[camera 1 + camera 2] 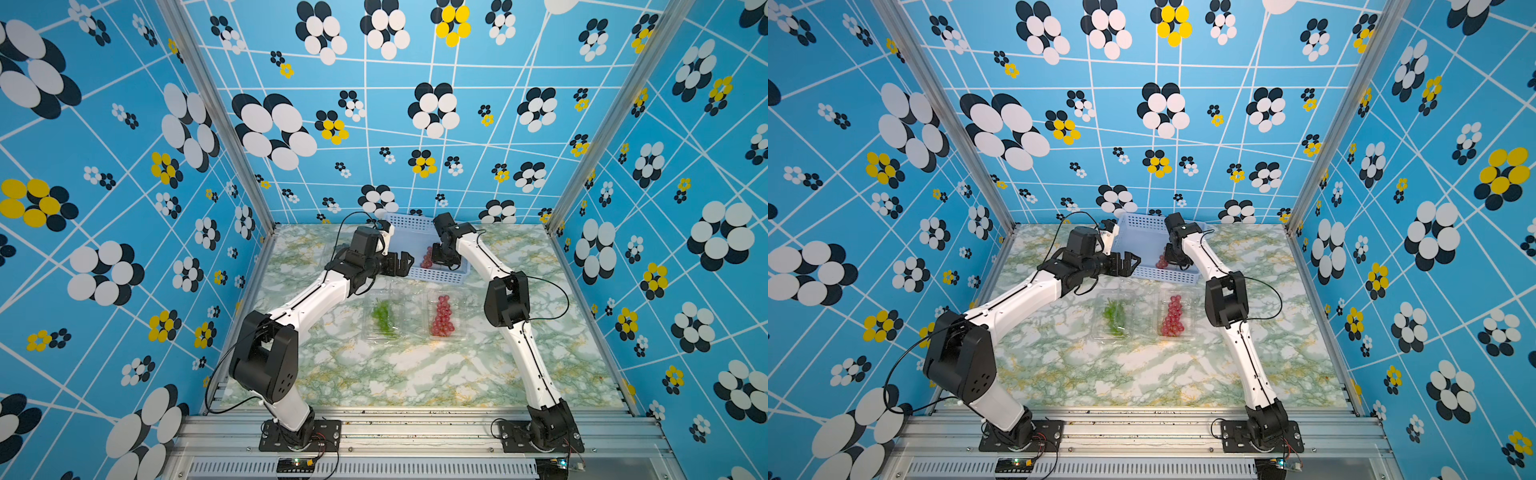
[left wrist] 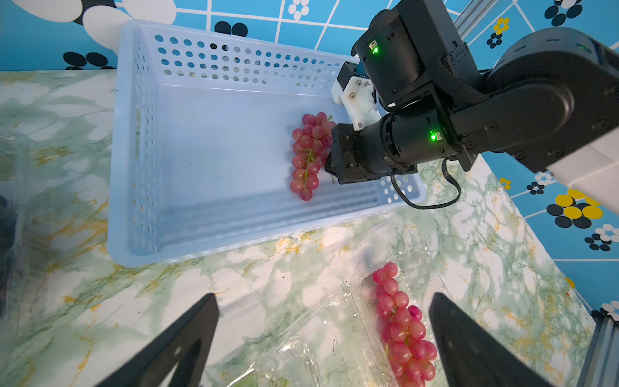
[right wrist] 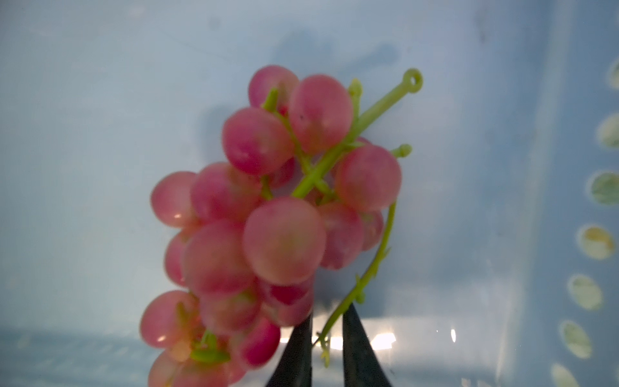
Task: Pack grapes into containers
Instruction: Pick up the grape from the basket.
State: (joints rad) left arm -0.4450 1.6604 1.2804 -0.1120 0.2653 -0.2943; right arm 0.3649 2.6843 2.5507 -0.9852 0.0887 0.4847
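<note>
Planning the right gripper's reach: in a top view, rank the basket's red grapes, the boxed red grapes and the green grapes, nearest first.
1. Red grapes in the basket, at the right gripper.
2. Boxed red grapes, in front of it.
3. Green grapes, toward the left arm.

Grippers at the blue basket [image 1: 409, 224]
My left gripper [image 1: 407, 264] stands open at its near wall; my right gripper [image 1: 435, 257] is inside, beside a red bunch [image 1: 426, 257]. A green bunch [image 1: 383, 318] and a second red bunch [image 1: 442, 319] lie in clear containers [image 1: 369, 332].

Basket [image 2: 214, 239]: pale-blue perforated plastic. Clamshell [image 2: 338, 311]: clear glossy plastic. Tabletop [image 2: 284, 268]: marble-look, smooth. Grapes [image 3: 284, 241]: glossy.
</note>
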